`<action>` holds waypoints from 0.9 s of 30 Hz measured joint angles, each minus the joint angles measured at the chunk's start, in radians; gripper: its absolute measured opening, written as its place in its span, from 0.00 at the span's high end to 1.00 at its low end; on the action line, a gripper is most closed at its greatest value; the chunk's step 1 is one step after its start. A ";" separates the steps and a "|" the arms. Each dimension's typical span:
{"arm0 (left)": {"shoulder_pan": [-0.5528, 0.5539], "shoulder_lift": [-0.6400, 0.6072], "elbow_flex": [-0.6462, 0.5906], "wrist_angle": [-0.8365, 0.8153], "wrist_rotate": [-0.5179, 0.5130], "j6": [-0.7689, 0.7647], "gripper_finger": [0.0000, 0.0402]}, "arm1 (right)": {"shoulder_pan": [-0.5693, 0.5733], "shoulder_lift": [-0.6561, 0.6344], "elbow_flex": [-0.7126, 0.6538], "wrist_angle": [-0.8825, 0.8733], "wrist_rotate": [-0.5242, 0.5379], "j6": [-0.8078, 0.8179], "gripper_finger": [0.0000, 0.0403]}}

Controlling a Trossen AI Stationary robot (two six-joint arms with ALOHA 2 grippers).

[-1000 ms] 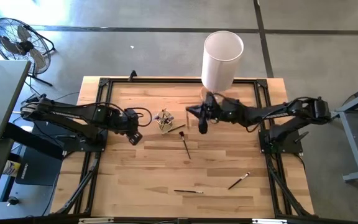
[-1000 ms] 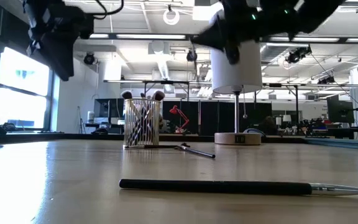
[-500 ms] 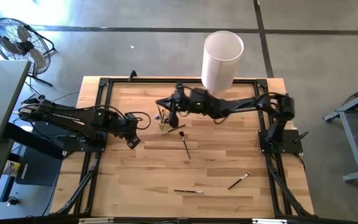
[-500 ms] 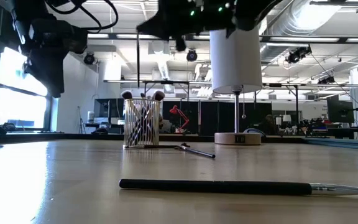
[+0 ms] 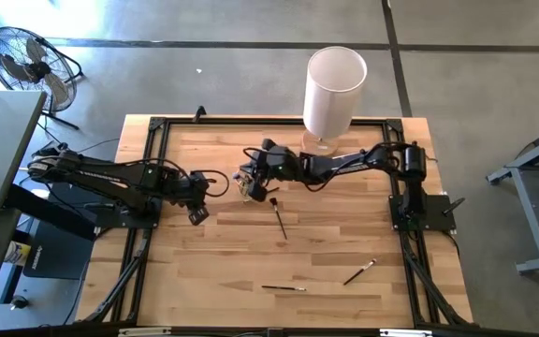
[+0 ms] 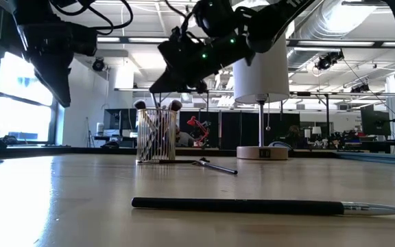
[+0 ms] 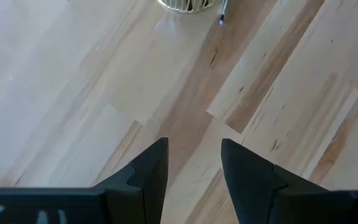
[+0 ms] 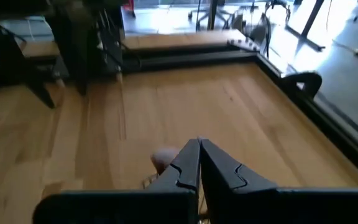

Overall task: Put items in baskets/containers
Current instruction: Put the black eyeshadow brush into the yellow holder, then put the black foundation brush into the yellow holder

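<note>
A small gold-coloured wire cup (image 5: 246, 183) (image 6: 156, 136) stands upright on the wooden table with several makeup brushes in it, bristle tips up. My right gripper (image 5: 250, 174) (image 6: 158, 88) (image 8: 199, 144) hangs shut just above the cup's rim. My left gripper (image 5: 196, 214) (image 7: 194, 155) hovers open over bare wood, left of the cup. Three brushes lie flat on the table: one (image 5: 279, 217) near the cup and two (image 5: 284, 287) (image 5: 360, 271) toward the near edge. Another brush (image 6: 214, 166) lies with one end against the cup's foot. My right gripper is shut on a thin makeup brush, and its own fingers (image 8: 188, 165) hide the place of contact. The fingers slant down from the table's right toward the cup's rim (image 6: 158, 111). I cannot pick the brush's lower part out among the brushes in the cup.
A tall white cylinder (image 5: 335, 89) (image 6: 260, 68) on a wooden base stands at the far edge, behind the right arm. A black frame (image 5: 157, 131) runs round the table. A fan (image 5: 26, 61) stands on the floor beyond the far left corner.
My right gripper has swept from in front of the white cylinder toward the table's left and sunk over the cup, staying shut, with a thin brush hanging below it on the way. My left gripper has sunk a little and rolled.
</note>
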 joint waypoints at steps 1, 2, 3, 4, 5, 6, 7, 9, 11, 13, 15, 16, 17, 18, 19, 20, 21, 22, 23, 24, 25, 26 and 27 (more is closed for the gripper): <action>0.000 0.000 0.000 0.000 -0.008 0.003 0.63 | 0.000 0.000 0.000 -0.017 0.000 0.005 0.98; 0.000 0.000 0.000 0.001 -0.015 0.007 0.63 | 0.000 -0.001 0.000 -0.034 0.000 0.018 0.97; 0.000 0.000 0.000 0.001 -0.016 0.013 0.63 | 0.000 -0.004 0.000 -0.050 0.000 0.030 0.95; 0.000 0.000 0.000 0.001 -0.016 0.018 0.63 | 0.000 -0.005 0.000 -0.059 -0.002 0.043 0.93; 0.000 0.000 0.000 0.001 -0.017 0.019 0.63 | 0.000 -0.009 0.000 -0.068 -0.002 0.051 0.91; 0.000 0.000 0.000 0.001 -0.017 0.019 0.63 | 0.000 -0.016 0.000 -0.080 -0.008 0.056 0.88; 0.000 0.000 0.000 0.000 -0.017 0.019 0.63 | 0.000 -0.023 0.000 -0.089 -0.013 0.055 0.85; 0.000 0.000 0.000 0.001 -0.017 0.019 0.63 | 0.000 -0.047 0.010 -0.134 -0.013 0.052 0.79; 0.000 0.000 0.000 0.000 -0.020 0.019 0.63 | 0.000 -0.075 0.030 -0.208 0.011 0.050 0.73; 0.000 0.000 0.000 0.000 -0.020 0.019 0.63 | 0.000 -0.110 0.053 -0.310 0.036 0.049 0.67; 0.000 0.000 0.000 0.005 -0.021 0.016 0.63 | 0.000 -0.150 0.081 -0.421 0.051 0.050 0.63; 0.000 0.000 0.000 0.005 -0.022 0.015 0.63 | 0.001 -0.173 0.099 -0.482 0.056 0.061 0.61; 0.000 0.000 0.000 0.005 -0.026 0.011 0.63 | 0.004 -0.197 0.116 -0.554 0.062 0.093 0.60; 0.000 0.000 0.000 0.008 -0.033 0.002 0.63 | 0.007 -0.219 0.136 -0.638 0.069 0.139 0.60; 0.000 0.000 0.000 0.012 -0.045 -0.007 0.63 | 0.011 -0.238 0.157 -0.718 0.074 0.193 0.59; 0.000 0.000 0.000 0.014 -0.054 -0.011 0.63 | 0.016 -0.258 0.173 -0.793 0.075 0.249 0.60; 0.000 0.000 0.000 0.021 -0.066 -0.014 0.63 | 0.023 -0.278 0.183 -0.871 0.075 0.295 0.60; 0.000 0.000 0.000 0.035 -0.071 -0.018 0.63 | 0.034 -0.297 0.187 -0.951 0.075 0.338 0.61; 0.000 0.000 0.000 0.046 -0.073 -0.026 0.63 | 0.047 -0.314 0.187 -1.017 0.076 0.382 0.62; 0.000 0.000 0.000 0.051 -0.076 -0.035 0.63 | 0.064 -0.334 0.183 -1.066 0.083 0.426 0.63; 0.000 0.000 0.000 0.060 -0.076 -0.047 0.63 | 0.082 -0.358 0.168 -1.104 0.097 0.481 0.65; 0.000 0.000 0.000 0.073 -0.073 -0.063 0.63 | 0.105 -0.381 0.145 -1.141 0.113 0.547 0.66; -0.001 0.000 0.000 0.081 -0.062 -0.082 0.63 | 0.132 -0.407 0.117 -1.169 0.132 0.611 0.67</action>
